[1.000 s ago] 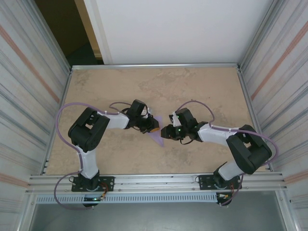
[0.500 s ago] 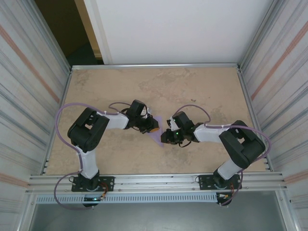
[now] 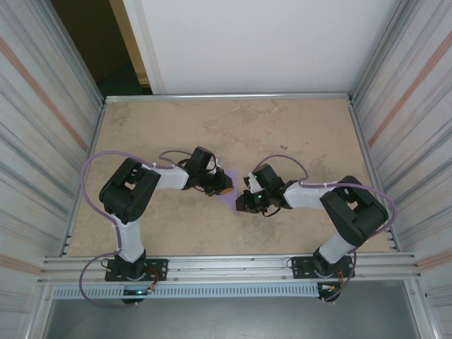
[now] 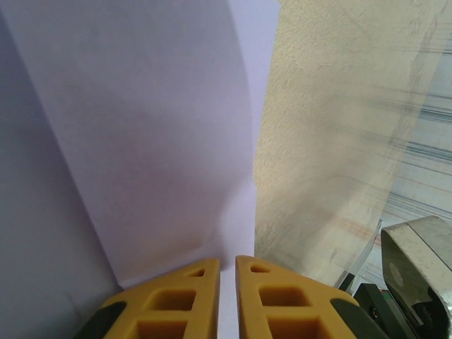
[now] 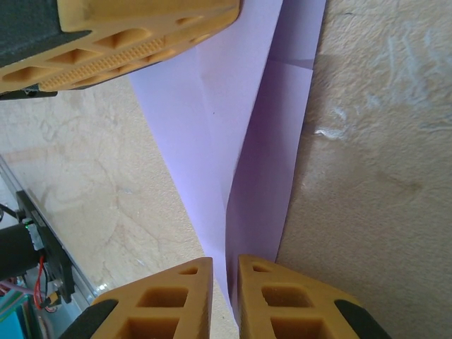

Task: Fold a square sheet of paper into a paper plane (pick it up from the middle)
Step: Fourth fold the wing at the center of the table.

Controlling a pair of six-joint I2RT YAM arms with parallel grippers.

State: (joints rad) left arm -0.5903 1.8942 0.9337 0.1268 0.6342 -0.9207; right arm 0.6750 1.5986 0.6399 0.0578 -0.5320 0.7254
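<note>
The lavender sheet of paper [image 3: 229,201], already creased into overlapping flaps, lies at the middle of the top view on the desk [image 3: 296,134], stretched between the two arms. In the right wrist view a raised fold is seen running from the upper right down to the bottom centre, where it lies between the fingers of the right pincer [image 5: 226,263], not yet closed on it. The opposite edge is gripped by the left pincer [image 4: 227,263], its fingers all but closed on the paper. The sheet is probably pinned at one end so that the fold can be worked from the other.
</note>
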